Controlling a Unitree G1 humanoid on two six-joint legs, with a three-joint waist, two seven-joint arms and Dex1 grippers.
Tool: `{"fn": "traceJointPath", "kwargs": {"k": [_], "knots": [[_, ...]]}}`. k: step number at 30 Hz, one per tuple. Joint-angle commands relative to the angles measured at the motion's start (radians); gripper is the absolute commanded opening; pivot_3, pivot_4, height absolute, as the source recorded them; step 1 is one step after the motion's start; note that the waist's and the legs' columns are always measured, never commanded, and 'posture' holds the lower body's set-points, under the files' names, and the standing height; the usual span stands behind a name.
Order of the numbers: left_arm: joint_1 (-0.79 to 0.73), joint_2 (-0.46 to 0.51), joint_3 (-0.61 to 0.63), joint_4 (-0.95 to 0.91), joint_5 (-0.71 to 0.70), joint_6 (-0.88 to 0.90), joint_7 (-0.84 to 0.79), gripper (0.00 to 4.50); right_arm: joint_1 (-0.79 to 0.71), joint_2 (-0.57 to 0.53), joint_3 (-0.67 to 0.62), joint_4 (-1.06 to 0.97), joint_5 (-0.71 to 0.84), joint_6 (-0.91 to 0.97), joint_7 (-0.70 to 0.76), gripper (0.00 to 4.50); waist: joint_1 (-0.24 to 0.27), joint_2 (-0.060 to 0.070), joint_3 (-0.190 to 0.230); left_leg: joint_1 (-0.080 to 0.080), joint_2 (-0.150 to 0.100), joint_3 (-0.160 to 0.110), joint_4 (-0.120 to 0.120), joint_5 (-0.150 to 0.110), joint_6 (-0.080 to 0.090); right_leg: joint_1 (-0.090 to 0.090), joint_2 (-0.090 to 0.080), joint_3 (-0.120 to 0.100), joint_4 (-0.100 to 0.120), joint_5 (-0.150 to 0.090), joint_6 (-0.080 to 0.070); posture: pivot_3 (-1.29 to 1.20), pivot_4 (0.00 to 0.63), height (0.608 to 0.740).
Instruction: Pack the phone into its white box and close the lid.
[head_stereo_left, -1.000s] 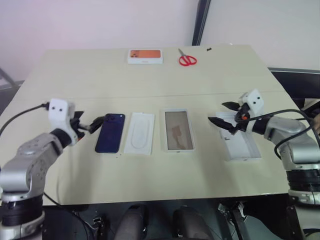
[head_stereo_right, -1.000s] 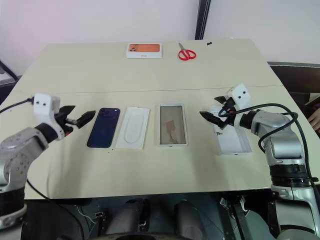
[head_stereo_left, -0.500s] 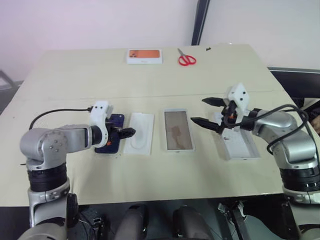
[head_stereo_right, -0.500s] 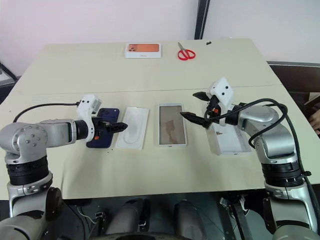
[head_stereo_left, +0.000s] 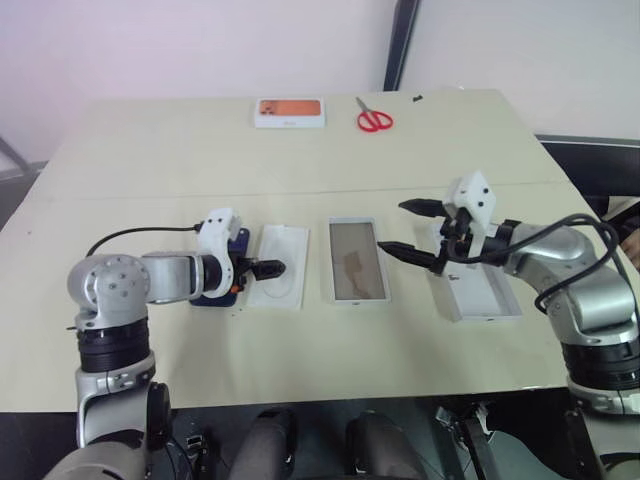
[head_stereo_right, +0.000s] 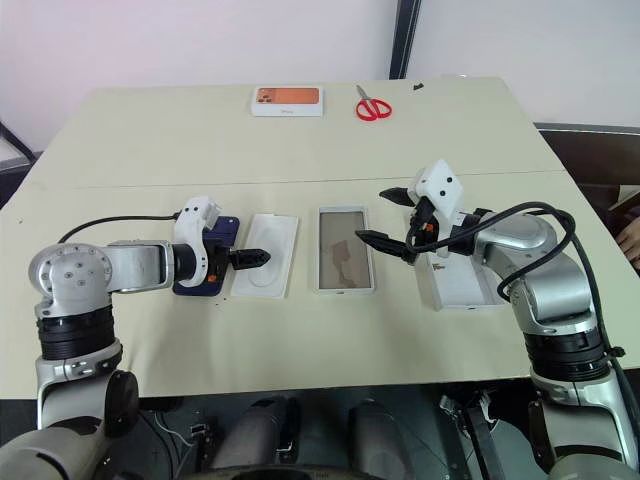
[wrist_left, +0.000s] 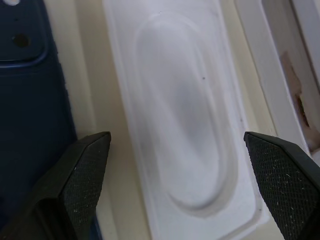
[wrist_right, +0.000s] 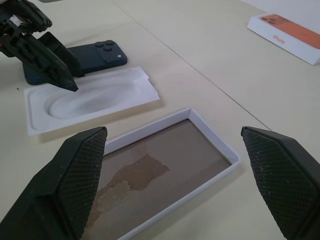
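Hovering with fingers spread wide above the thin white recessed insert (head_stereo_left: 276, 279), the left gripper (head_stereo_left: 262, 268) is lined up with it, beside the slim navy-blue phone (wrist_right: 75, 60) lying unpacked left of the tan-floored white box (head_stereo_left: 355, 260), while the right gripper (head_stereo_left: 412, 230) is waiting, fingers apart.

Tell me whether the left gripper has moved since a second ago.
Yes. The left gripper has swung rightward, from left of the phone to over the white insert.

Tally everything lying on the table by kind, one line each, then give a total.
Phones: 1, the phone
Box trays: 2, the white box, the lid
Inserts: 1, white insert
Sealed boxes: 1, orange-picture box
Scissors: 1, red scissors
Total: 6
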Motion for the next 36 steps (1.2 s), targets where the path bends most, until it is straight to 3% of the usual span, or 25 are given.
{"fn": "traceJointPath", "kwargs": {"k": [1, 5, 8, 9, 15, 21, 25, 36], "knots": [[-0.010, -0.003, -0.004, 0.002, -0.023, 0.009, 0.027, 3.71, 0.003, -0.004, -0.011, -0.048, 0.015, -0.008, -0.006, 4.50, 0.000, 0.000, 0.000, 0.000, 0.000, 0.000, 0.000, 0.000, 0.000, 0.000, 0.000, 0.000, 0.000, 0.000, 0.000, 0.00, 0.150, 0.740], [-0.010, -0.016, -0.004, 0.002, -0.042, 0.009, 0.047, 1.68, 0.019, -0.012, -0.008, -0.057, 0.011, -0.008, -0.006, 4.50, 0.001, 0.000, 0.000, 0.000, 0.000, 0.000, 0.000, 0.000, 0.000, 0.000, 0.000, 0.000, 0.000, 0.000, 0.000, 0.00, 0.150, 0.740], [-0.013, -0.021, 0.000, 0.000, -0.047, 0.009, 0.058, 0.33, 0.032, -0.026, -0.004, -0.061, 0.004, -0.006, -0.001, 4.50, 0.000, 0.000, 0.000, 0.000, 0.000, 0.000, 0.000, 0.000, 0.000, 0.000, 0.000, 0.000, 0.000, 0.000, 0.000, 0.00, 0.150, 0.740], [-0.015, -0.022, 0.004, -0.001, -0.046, 0.009, 0.060, 0.06, 0.036, -0.032, -0.003, -0.062, 0.004, -0.006, 0.003, 4.50, 0.001, 0.000, 0.000, 0.000, 0.000, 0.000, 0.000, 0.000, 0.000, 0.000, 0.000, 0.000, 0.000, 0.000, 0.000, 0.00, 0.150, 0.740], [-0.040, -0.048, 0.073, 0.006, -0.025, 0.009, 0.074, 0.06, 0.055, -0.058, 0.001, -0.063, 0.002, -0.017, 0.019, 4.50, 0.001, 0.000, 0.000, 0.000, 0.000, 0.000, 0.000, 0.000, 0.000, 0.000, 0.000, 0.000, 0.000, 0.000, 0.000, 0.00, 0.150, 0.740], [-0.120, -0.112, 0.281, 0.048, -0.052, 0.009, 0.090, 0.06, 0.068, -0.086, -0.013, -0.050, -0.004, -0.030, 0.033, 4.50, 0.001, 0.000, 0.000, 0.000, 0.000, 0.000, 0.000, 0.000, 0.000, 0.000, 0.000, 0.000, 0.000, 0.000, 0.000, 0.00, 0.150, 0.740], [-0.171, -0.155, 0.345, 0.080, -0.097, 0.009, 0.104, 0.06, 0.079, -0.116, -0.015, -0.030, -0.015, -0.052, 0.053, 4.50, 0.002, 0.000, 0.000, 0.000, 0.000, 0.000, 0.000, 0.000, 0.000, 0.000, 0.000, 0.000, 0.000, 0.000, 0.000, 0.00, 0.150, 0.740], [-0.234, -0.341, 0.269, 0.132, -0.162, 0.009, 0.249, 0.06, 0.096, -0.144, -0.033, -0.004, -0.029, -0.082, 0.065, 4.50, 0.003, -0.001, 0.000, 0.000, 0.000, 0.000, 0.001, 0.000, 0.000, 0.001, 0.000, 0.000, 0.000, 0.000, 0.000, 0.00, 0.150, 0.740]]}}
